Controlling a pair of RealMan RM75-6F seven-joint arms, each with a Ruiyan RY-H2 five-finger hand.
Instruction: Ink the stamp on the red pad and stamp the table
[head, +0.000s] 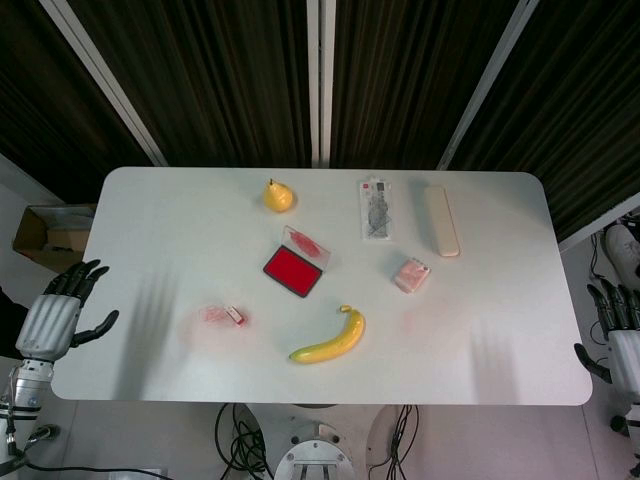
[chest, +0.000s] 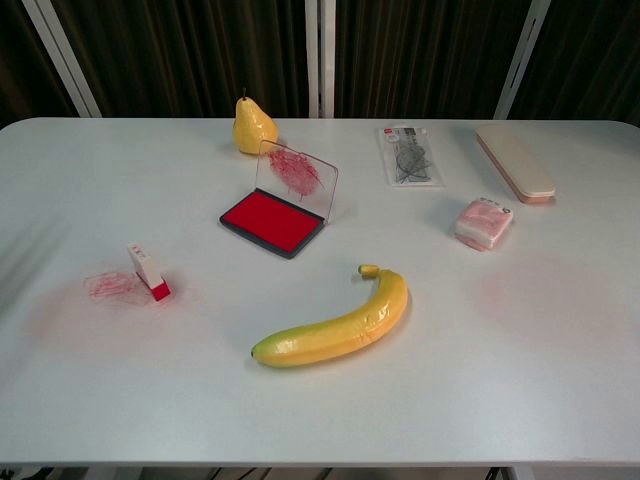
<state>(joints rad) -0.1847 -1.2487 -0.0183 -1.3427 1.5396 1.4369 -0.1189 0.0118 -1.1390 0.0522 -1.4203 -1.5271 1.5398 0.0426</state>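
Observation:
A small white stamp (head: 235, 316) (chest: 148, 271) with a red base lies on its side on the white table (head: 480, 330) (chest: 520, 380), left of centre, next to a red ink smear (head: 212, 314) (chest: 108, 285). The red ink pad (head: 293, 269) (chest: 271, 221) sits open mid-table, its clear lid (head: 306, 243) (chest: 296, 176) standing up and smeared red. My left hand (head: 62, 312) hangs open off the table's left edge, far from the stamp. My right hand (head: 618, 330) is open beyond the right edge. Neither hand shows in the chest view.
A banana (head: 334, 339) (chest: 338, 325) lies in front of the pad. A yellow pear (head: 277, 196) (chest: 253, 128) stands behind it. A packaged item (head: 376, 209) (chest: 410, 157), a beige case (head: 441, 220) (chest: 514, 163) and a pink-white block (head: 411, 274) (chest: 484, 222) sit to the right.

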